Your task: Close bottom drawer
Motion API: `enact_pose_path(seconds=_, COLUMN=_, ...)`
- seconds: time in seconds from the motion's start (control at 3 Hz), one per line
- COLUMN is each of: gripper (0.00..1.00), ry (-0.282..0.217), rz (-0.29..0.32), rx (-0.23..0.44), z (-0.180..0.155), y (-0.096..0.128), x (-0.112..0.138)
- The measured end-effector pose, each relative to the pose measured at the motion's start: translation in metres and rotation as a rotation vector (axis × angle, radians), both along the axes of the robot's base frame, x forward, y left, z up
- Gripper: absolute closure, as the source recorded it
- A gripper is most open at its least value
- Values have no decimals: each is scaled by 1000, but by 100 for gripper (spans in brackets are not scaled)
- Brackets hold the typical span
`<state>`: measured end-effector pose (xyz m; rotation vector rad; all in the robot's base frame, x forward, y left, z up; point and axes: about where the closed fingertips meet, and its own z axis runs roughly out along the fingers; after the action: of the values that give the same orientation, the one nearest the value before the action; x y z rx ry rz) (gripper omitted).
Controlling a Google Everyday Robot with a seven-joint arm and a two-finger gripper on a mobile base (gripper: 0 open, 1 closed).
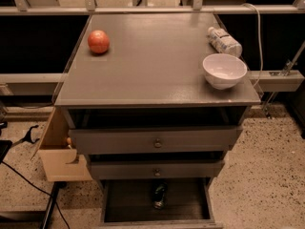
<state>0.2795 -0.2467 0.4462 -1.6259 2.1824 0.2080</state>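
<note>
The bottom drawer (128,209) is the lowest of three grey drawers in the cabinet and stands pulled far out. Its dark wood-grain inside shows, and its front rim runs along the lower edge of the camera view (157,224). A small dark can (159,195) lies inside it near the back. The middle drawer (156,171) and the top drawer (157,141), each with a small round knob, stand a little way out. The gripper is not in view.
On the grey cabinet top (152,66) are a red apple (98,41), a white bowl (224,70) and a lying plastic bottle (224,41). A cardboard box (57,151) stands against the cabinet's left side. Cables run across the speckled floor (267,175) at lower left.
</note>
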Motion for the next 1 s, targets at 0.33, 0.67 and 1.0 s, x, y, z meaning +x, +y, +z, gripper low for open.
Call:
enact_pose_path(seconds=0.33, gripper=100, ry=-1, rz=3, rx=22, z=-33, y=6, x=0)
enact_pose_path(seconds=0.67, gripper=100, ry=-7, rz=-4, rx=41, z=-63, y=9, x=1)
enact_pose_path(seconds=1.0, gripper=100, ry=-1, rz=-4, rx=54, z=-103, y=11, x=1)
